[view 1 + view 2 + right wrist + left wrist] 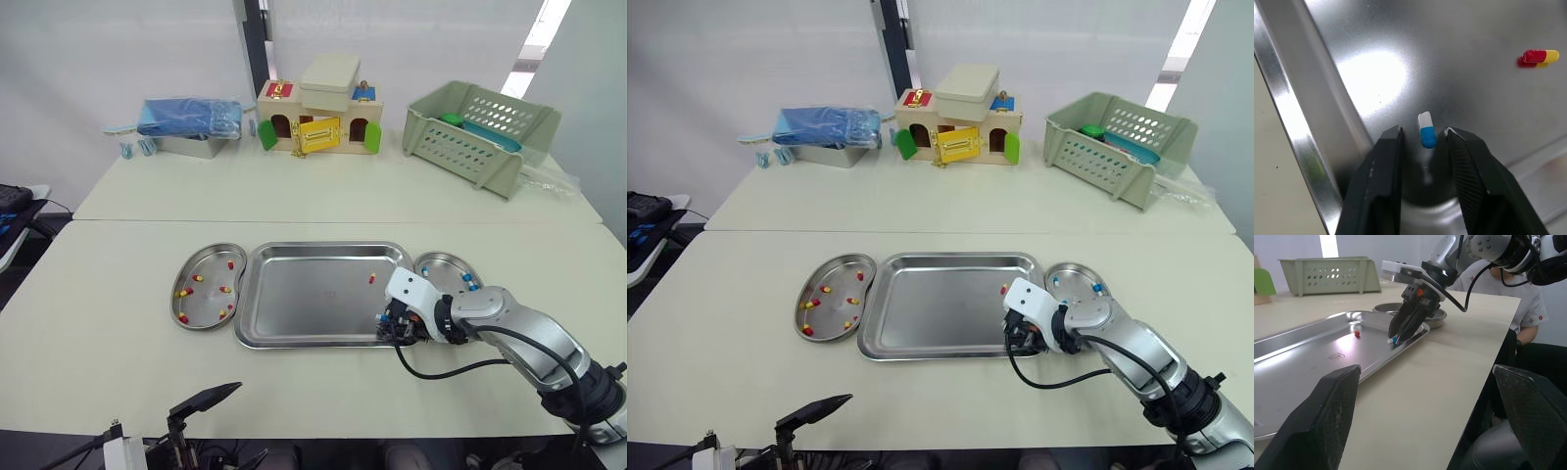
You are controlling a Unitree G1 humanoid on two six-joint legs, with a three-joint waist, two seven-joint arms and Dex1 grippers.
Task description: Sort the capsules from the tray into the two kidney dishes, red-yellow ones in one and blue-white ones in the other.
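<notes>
Right pincer (1422, 132) slightly open over tray (1376, 73); blue-white capsule (1426, 128) between its fingertips, apparently untouched; red-yellow capsule (1540, 57) well beyond.

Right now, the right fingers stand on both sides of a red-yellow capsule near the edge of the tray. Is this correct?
Not quite: the capsule between the right fingers is blue-white, not red-yellow, as the right wrist view shows. The rest holds: it lies near the edge of the tray.
</notes>
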